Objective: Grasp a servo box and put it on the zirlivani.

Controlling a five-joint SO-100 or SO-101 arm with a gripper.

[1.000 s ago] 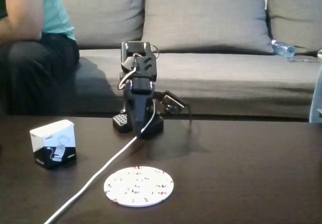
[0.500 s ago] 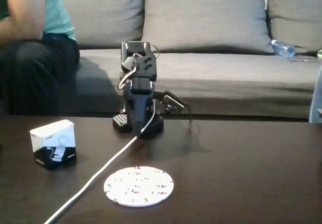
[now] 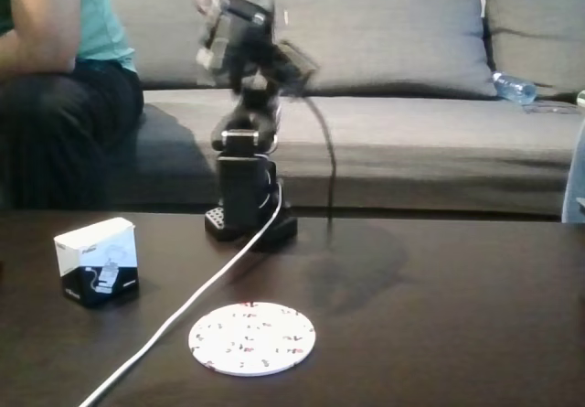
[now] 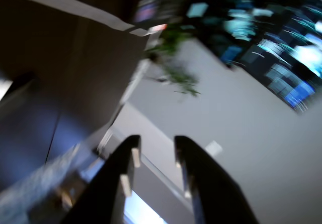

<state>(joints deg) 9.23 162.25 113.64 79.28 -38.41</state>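
The servo box (image 3: 96, 259), white on top and black below, stands on the dark table (image 3: 457, 315) at the left in the fixed view. The zirlivani (image 3: 252, 337), a flat speckled white disc, lies near the front edge, right of the box. My gripper (image 3: 218, 14) is raised high above the arm's base (image 3: 249, 219), blurred by motion and far from both things. In the wrist view the gripper (image 4: 156, 142) points up at the room, its two dark fingers (image 4: 126, 168) a little apart with nothing between them.
A white cable (image 3: 183, 311) runs from the base across the table to the front left, between box and disc. A person (image 3: 55, 87) sits on the grey sofa (image 3: 411, 123) behind the table. A bottle (image 3: 514, 87) lies on the sofa at right.
The arm has swung up from its folded pose over the base to a raised one. Box and disc have not moved.
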